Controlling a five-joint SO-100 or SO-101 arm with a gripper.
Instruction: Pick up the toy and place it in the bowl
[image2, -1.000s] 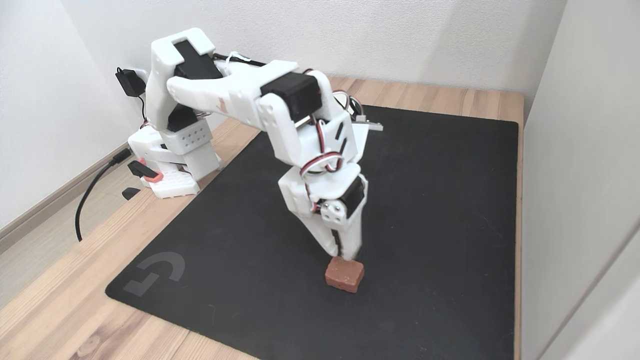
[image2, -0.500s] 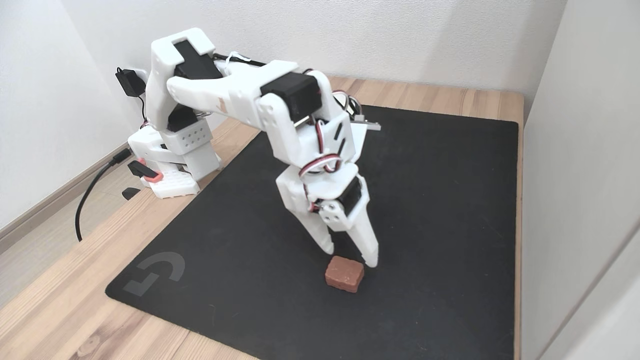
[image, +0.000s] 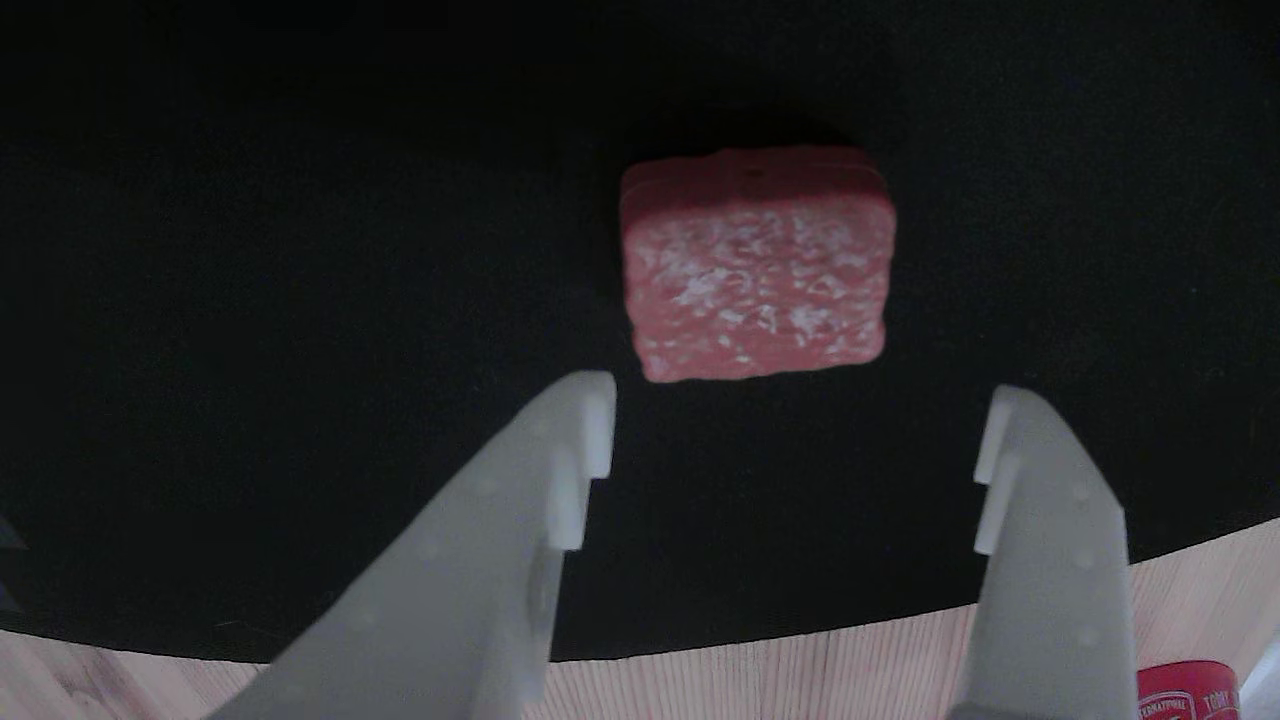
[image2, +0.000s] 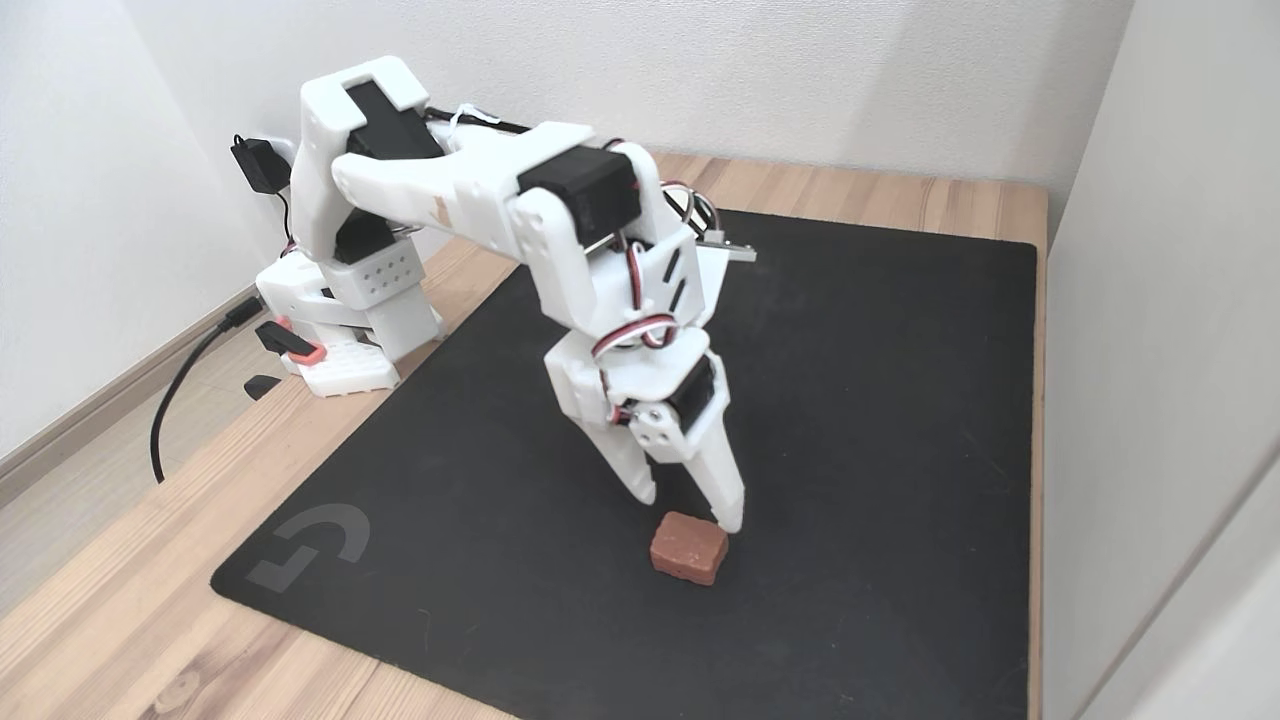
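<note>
The toy (image2: 688, 548) is a small dark-red block with whitish-speckled faces, lying flat on the black mat (image2: 900, 400). My white gripper (image2: 690, 510) points down just behind it, open, fingertips close above the mat and nothing between them. In the other view the toy (image: 757, 265) lies just beyond the gripper (image: 795, 405), roughly centred on the gap, and the jaws stand wider apart than the block. One fingertip (image2: 732, 522) is right by the toy's far right corner. The bowl is hidden or out of view.
The mat lies on a wooden table (image2: 120, 620). The arm's base (image2: 345, 310) and its cables sit at the back left. A white wall (image2: 1150, 350) borders the table's right edge. A red round object with white print (image: 1187, 690) shows on the wood.
The gripper was shut above the toy a second ago and has since opened. It has hardly moved. The toy has not moved.
</note>
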